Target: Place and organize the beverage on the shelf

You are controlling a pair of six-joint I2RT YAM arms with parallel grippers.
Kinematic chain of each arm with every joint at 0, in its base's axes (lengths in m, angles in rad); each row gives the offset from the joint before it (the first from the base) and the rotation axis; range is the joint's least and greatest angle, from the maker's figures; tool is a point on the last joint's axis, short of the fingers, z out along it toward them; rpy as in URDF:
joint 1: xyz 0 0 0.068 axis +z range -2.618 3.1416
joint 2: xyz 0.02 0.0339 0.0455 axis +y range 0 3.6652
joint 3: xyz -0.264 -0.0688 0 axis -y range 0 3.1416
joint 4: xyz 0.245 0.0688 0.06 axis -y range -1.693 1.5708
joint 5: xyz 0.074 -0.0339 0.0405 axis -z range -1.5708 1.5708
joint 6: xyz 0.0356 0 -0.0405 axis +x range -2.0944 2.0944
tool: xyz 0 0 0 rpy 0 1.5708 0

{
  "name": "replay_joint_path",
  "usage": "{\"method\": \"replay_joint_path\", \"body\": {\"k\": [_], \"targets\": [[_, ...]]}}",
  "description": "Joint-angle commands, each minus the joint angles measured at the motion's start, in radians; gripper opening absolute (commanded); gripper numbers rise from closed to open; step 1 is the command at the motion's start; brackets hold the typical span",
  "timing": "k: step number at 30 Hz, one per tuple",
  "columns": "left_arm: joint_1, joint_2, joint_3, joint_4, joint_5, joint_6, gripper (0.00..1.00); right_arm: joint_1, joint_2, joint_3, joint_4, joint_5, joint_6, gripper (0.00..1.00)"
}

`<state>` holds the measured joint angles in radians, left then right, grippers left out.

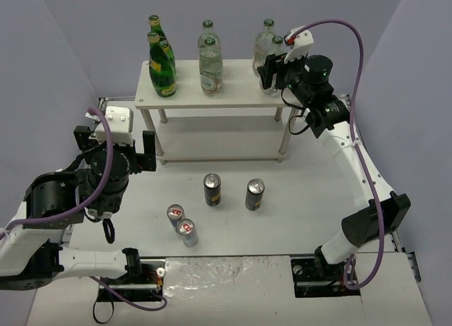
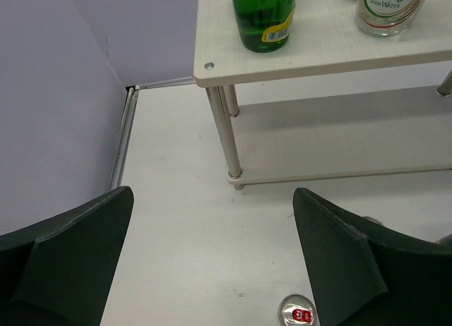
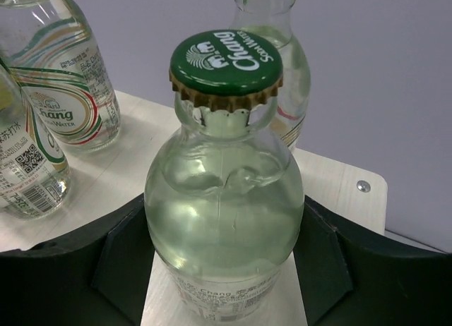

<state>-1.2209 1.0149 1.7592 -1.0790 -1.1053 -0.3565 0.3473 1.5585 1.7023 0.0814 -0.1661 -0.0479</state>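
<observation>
The right gripper (image 1: 272,72) is clamped on a clear green-capped bottle (image 3: 224,206) at the right end of the shelf (image 1: 187,94) top, upper centre of the overhead frame; the left gripper (image 2: 212,259) is held wide apart at lower left, empty; four clear bottles (image 1: 210,65) and two dark-green bottles (image 1: 162,68) are counted on that board; two black cans (image 1: 212,190) and two silver-blue-red cans (image 1: 188,233) are seen on the table (image 1: 311,199) below.

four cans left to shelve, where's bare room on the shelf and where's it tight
The lower tier looks bare. On the top board, one gap sits between the green bottles and the middle clear bottles, another between those and the right pair. Crowded at the right end, where the right gripper holds the front clear bottle.
</observation>
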Motion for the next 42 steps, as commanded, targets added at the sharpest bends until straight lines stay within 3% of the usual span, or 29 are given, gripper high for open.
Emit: {"method": "replay_joint_path", "body": {"k": [1,9,15,19,21,22,23,24,27,28,29,37,42], "targets": [[0.03,-0.001,0.008,-0.055,0.022,-0.055,0.94,0.001,0.004,0.057,0.109,-0.039,0.017,0.0],[0.101,0.005,-0.058,0.007,0.123,-0.038,0.94,0.039,0.046,0.074,0.083,0.025,0.016,0.0],[0.15,0.021,-0.076,0.005,0.183,-0.042,0.94,0.062,0.061,0.08,0.063,0.102,0.002,0.07],[0.167,0.013,-0.09,0.011,0.205,-0.044,0.94,0.065,0.057,0.074,0.057,0.114,0.008,0.18],[0.176,0.014,-0.098,0.014,0.217,-0.041,0.94,0.067,0.054,0.072,0.057,0.12,0.006,0.29],[0.179,0.014,-0.099,0.017,0.223,-0.041,0.94,0.071,0.052,0.069,0.057,0.129,0.008,0.44],[0.181,0.016,-0.105,0.019,0.229,-0.039,0.94,0.07,0.049,0.068,0.057,0.137,0.008,0.51],[0.182,0.016,-0.107,0.024,0.246,-0.036,0.94,0.07,0.043,0.066,0.057,0.14,0.011,0.67],[0.185,0.014,-0.13,0.051,0.286,-0.029,0.94,0.071,0.019,0.053,0.057,0.148,0.013,0.85],[0.187,0.013,-0.138,0.069,0.301,-0.024,0.94,0.073,0.008,0.048,0.055,0.149,0.011,0.96],[0.187,0.011,-0.144,0.077,0.315,-0.022,0.94,0.074,-0.001,0.036,0.055,0.151,0.01,0.98],[0.19,-0.019,-0.283,0.178,0.459,-0.045,0.94,0.081,-0.173,-0.05,-0.035,0.163,0.037,1.0],[0.192,-0.016,-0.401,0.263,0.58,-0.078,0.94,0.097,-0.337,-0.222,-0.132,0.177,0.195,1.0]]}}
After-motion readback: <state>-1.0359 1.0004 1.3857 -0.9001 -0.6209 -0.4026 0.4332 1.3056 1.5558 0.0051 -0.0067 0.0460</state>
